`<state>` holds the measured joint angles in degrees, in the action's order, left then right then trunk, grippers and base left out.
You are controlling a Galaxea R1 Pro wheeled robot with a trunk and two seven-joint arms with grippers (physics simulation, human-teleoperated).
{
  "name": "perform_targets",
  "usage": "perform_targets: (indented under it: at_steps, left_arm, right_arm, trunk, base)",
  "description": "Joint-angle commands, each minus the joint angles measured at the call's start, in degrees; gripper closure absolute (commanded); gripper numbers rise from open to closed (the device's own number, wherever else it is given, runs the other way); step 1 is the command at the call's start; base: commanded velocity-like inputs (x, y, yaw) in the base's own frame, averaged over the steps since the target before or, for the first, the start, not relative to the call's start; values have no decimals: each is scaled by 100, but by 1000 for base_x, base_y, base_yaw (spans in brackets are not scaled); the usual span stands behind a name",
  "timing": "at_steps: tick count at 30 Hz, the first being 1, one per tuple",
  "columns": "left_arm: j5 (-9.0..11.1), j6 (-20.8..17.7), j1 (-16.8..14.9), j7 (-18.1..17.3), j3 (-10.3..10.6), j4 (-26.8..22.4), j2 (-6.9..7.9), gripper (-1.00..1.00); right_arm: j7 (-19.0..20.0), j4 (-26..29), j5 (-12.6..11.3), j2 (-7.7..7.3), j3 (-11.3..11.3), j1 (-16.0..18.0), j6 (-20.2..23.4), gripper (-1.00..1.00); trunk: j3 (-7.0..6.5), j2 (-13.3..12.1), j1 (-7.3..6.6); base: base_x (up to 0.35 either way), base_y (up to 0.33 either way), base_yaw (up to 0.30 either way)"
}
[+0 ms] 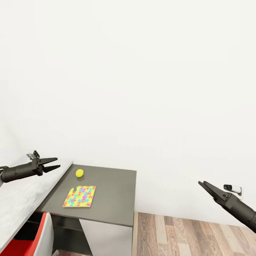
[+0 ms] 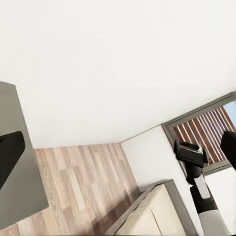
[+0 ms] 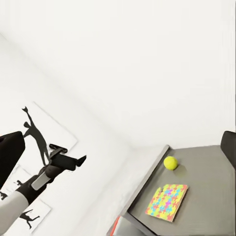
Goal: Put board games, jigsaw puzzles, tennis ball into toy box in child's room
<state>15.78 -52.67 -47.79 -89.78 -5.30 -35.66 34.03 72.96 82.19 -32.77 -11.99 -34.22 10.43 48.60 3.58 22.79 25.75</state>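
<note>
Head and right wrist views share the table (image 1: 113, 192).

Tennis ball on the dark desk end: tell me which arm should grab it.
Left, probably. The left gripper hovers open well away from the tennis ball, over the table. The right gripper hangs over the floor, farther away.

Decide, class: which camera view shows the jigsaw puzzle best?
The head view: the jigsaw puzzle lies flat and whole on the table's dark end. The right wrist view shows it too, slanted but larger.
</note>
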Motion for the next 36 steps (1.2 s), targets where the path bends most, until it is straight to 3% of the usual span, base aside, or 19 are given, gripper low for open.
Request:
perform_targets:
  at_steps: [1, 8, 14, 18, 23, 25, 28, 36]
  left_arm:
    - [0, -62, -2, -22, 2, -4, 2, -100]
    - [-7, -67, -2, -22, 2, -3, -15, -100]
    - [-17, -68, -2, -22, 2, -2, -26, -100]
    - [-25, -68, -2, -22, 2, -2, -27, -100]
    - [-30, -68, -2, -22, 2, -2, -28, -100]
    - [-30, -68, -2, -22, 2, -2, -28, -100]
    - [-39, -74, -2, -22, 2, -2, -28, -100]
    - [-127, -81, -2, -22, 2, -2, -28, -100]
  right_arm:
    - [-54, -3, -17, 3, 0, 8, 42, -100]
    - [-622, -16, -13, 11, 18, 28, 108, -100]
    - [-1847, -21, -25, 4, 113, 105, 219, -100]
    - [-2885, -25, -46, 10, 374, 299, 341, -100]
    - [-3619, -17, -35, 18, 679, 385, 390, -100]
    - [-3709, -14, -31, 19, 716, 391, 393, -100]
    - [-4145, -12, -40, 22, 846, 426, 389, -100]
    - [-4472, -18, -33, 29, 895, 488, 413, -100]
  trunk:
    - [13, 13, 4]
    - [13, 13, 4]
    - [13, 13, 4]
    - [13, 13, 4]
    - [13, 13, 4]
    - [13, 13, 4]
    - [13, 13, 4]
    - [13, 13, 4]
  base:
    - [0, 0, -266]
    - [0, 0, -266]
    - [0, 0, -266]
    - [0, 0, -186]
    - [0, 0, -58]
    - [0, 0, -26]
    - [0, 0, -9]
    - [0, 0, -3]
